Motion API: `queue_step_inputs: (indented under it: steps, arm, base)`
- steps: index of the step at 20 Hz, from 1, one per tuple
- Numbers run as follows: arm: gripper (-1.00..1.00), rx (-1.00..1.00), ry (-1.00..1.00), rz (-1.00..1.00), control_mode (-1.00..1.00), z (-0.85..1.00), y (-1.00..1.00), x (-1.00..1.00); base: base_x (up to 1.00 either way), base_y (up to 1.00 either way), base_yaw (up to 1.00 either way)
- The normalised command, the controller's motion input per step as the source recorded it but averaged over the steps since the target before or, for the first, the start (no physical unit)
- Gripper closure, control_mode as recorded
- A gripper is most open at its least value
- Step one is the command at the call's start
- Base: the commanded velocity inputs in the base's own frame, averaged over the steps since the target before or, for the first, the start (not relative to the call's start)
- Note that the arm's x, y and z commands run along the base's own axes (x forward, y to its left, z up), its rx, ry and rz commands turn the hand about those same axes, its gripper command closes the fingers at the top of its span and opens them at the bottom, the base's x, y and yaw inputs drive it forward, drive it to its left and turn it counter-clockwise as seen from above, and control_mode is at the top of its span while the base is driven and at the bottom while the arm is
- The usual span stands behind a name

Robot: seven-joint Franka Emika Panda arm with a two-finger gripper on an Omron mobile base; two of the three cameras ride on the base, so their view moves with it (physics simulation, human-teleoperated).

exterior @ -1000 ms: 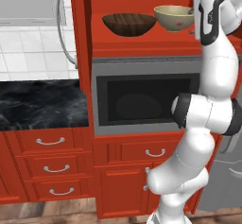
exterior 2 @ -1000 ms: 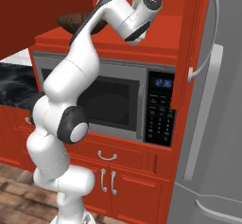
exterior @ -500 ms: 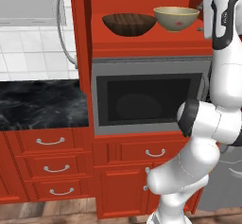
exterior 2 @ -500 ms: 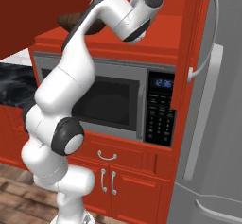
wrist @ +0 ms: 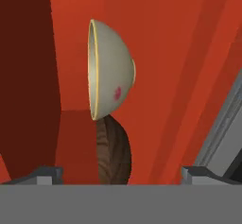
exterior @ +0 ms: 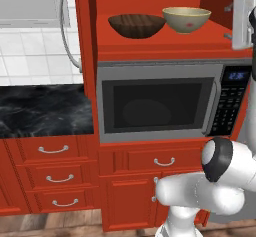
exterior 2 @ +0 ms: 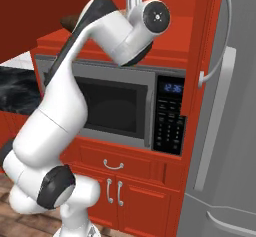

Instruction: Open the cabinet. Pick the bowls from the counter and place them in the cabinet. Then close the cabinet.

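Observation:
The red cabinet (exterior: 150,43) stands open above the microwave, with its left door (exterior: 82,31) and right door (exterior 2: 200,46) swung out. On its shelf sit the dark brown wooden bowl (exterior: 136,25) and, to its right, the pale beige bowl (exterior: 186,19), close together. In the hand view, which is rolled on its side, the beige bowl (wrist: 111,83) lies ahead with the brown bowl (wrist: 113,152) beyond it. My gripper (exterior: 229,21) hangs open and empty to the right of the beige bowl, apart from it. Its fingertips (wrist: 45,173) stand wide apart. The black counter (exterior: 45,108) lies lower left.
A microwave (exterior: 160,103) sits under the cabinet shelf, with red drawers (exterior: 55,151) and small doors below. A grey refrigerator (exterior 2: 225,146) stands at the right, near the open right door's curved handle (exterior 2: 220,36). My arm (exterior 2: 65,91) crosses in front of the microwave.
My hand has drawn back to the right, away from the beige bowl, and the arm's elbow has swung right and lower. Both bowls stay put on the shelf.

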Motion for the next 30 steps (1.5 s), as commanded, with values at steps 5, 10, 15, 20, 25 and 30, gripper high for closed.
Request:
queue_step_inputs:
  steps: [5,10,15,20,25,30]
  arm:
    - [-1.0,-0.13,-0.13,0.0,-1.0,-0.01,0.33,-1.0]
    - [-1.0,-0.1,-0.05,0.0,-1.0,-0.04,0.13,-0.85]
    - [-1.0,-0.07,0.0,0.0,-1.0,0.13,0.0,-0.69]
    - [-1.0,-0.03,-0.02,0.0,-1.0,0.01,-0.01,-0.71]
    - [-1.0,0.0,0.0,0.0,-1.0,0.0,0.0,-0.59]
    - [-1.0,0.0,-0.01,-0.02,-1.0,0.0,-0.23,-0.33]
  base:
    - [0.0,0.0,0.0]
    - [0.0,0.0,0.0]
    - [0.0,0.0,0.0]
    - [0.0,0.0,0.0]
    - [0.0,0.0,0.0]
    - [0.0,0.0,0.0]
